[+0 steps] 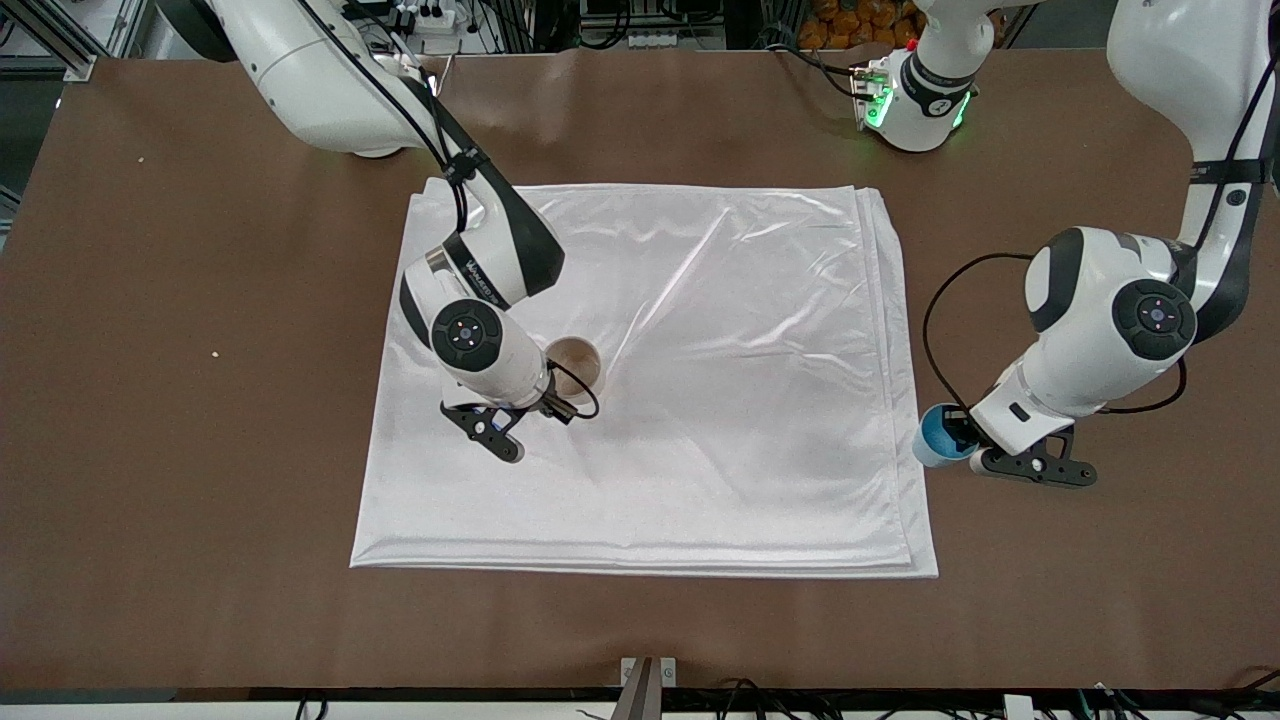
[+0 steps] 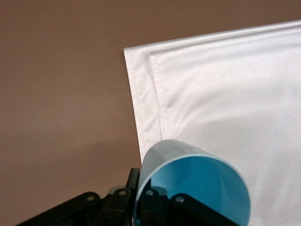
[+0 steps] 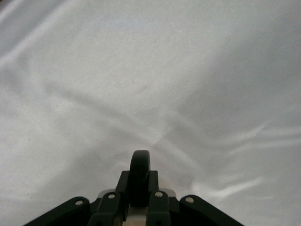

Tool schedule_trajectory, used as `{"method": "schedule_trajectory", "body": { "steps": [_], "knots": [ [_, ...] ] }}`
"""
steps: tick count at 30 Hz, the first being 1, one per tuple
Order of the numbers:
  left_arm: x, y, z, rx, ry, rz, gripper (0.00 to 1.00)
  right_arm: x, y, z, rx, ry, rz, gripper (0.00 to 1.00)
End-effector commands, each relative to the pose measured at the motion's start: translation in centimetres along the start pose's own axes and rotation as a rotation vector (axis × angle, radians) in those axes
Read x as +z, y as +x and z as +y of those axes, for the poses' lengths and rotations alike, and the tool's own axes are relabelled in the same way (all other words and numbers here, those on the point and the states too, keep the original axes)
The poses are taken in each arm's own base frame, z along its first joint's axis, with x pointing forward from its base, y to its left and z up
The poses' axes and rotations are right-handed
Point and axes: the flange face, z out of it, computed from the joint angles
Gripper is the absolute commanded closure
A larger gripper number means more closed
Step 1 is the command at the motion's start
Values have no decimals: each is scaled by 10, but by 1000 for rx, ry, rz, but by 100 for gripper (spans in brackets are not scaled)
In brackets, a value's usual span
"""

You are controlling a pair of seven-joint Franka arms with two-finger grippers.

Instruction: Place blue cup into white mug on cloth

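Both arms loaded, cups still apart.
Your left gripper (image 1: 962,443) is clamped on the blue cup's (image 1: 940,435) rim over the cloth's (image 1: 720,330) edge; your right gripper (image 1: 553,397) pinches the white mug's (image 1: 574,366) black handle (image 3: 140,175) on the cloth.

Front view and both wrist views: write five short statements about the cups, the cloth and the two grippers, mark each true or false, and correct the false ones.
1. The left gripper is shut on the blue cup. True.
2. The blue cup sits inside the white mug. False: it is held in the air at the cloth's edge toward the left arm's end of the table, apart from the mug.
3. The right gripper is shut on the mug's black handle. True.
4. The white mug is over bare table. False: it is over the cloth.
5. The cloth lies in folded layers. True.
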Motion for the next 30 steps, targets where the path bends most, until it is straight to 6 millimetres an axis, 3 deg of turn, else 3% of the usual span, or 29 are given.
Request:
{"method": "schedule_trajectory", "body": {
  "steps": [1,10,20,27,29,30],
  "knots": [
    [-9,-1,8,11,5,-4,100,6,-20,-13,49,20,-6,100],
    [-13,-1,39,6,-20,1,100,29,-52,-29,85,45,2,100],
    [-11,-5,94,-55,-50,-6,100,51,-80,-39,63,50,13,100],
    [-14,-6,121,-97,-53,1,100,59,-83,-41,77,51,15,100],
    [-15,-6,133,-101,-57,2,100,60,-83,-40,77,50,14,95],
    [-17,-6,139,-105,-60,5,100,60,-83,-40,77,50,14,88]
  ]
}}
